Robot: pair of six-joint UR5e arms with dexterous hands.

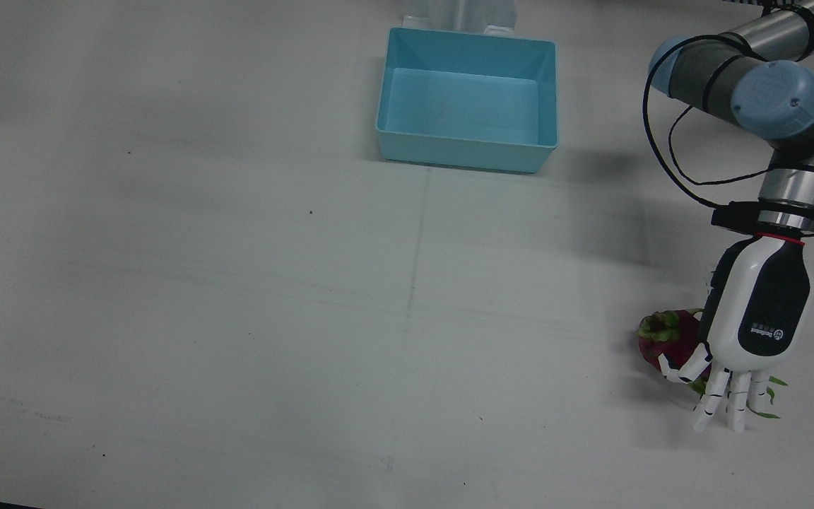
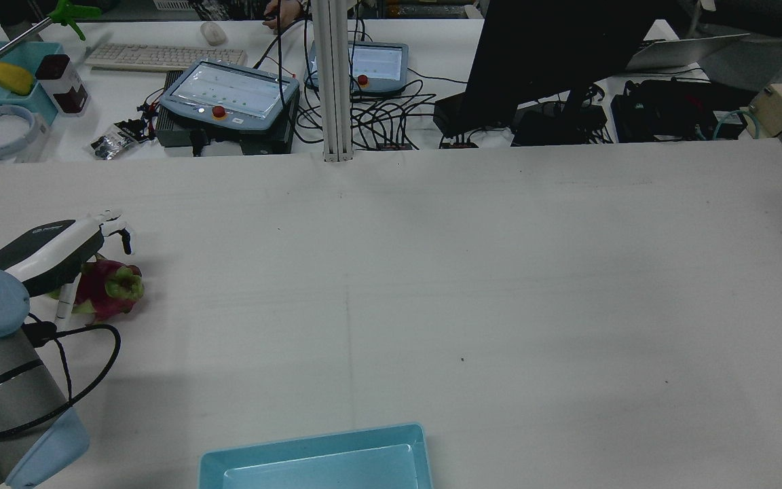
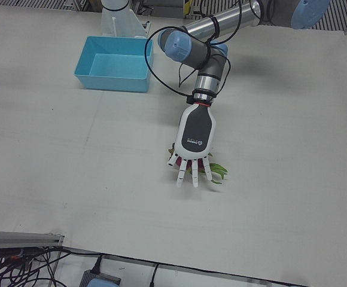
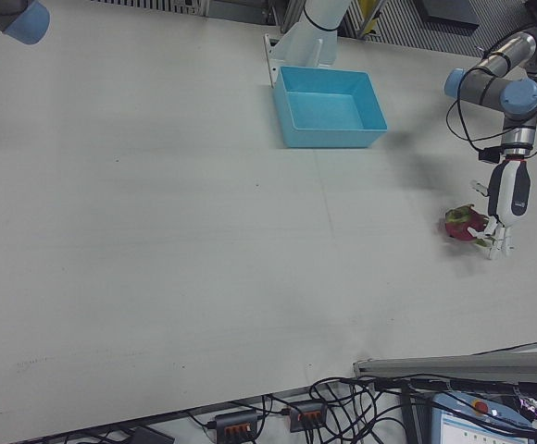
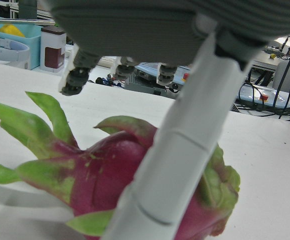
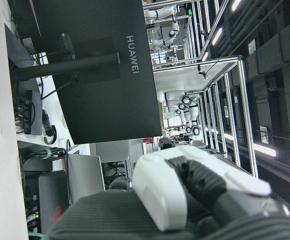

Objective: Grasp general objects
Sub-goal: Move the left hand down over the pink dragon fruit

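Left hand (image 1: 752, 332) hovers spread over the dragon fruit (image 1: 667, 338) lying on the tabletop (image 1: 237, 283), holding nothing. I fear the round fruit may roll away if the fingers close unevenly.

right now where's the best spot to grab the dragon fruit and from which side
Grip the dragon fruit around its round red middle, coming from above, where the left hand hovers, open. It lies on its side with soft green leaf tips at both ends, so the fingers should probably straddle the body.
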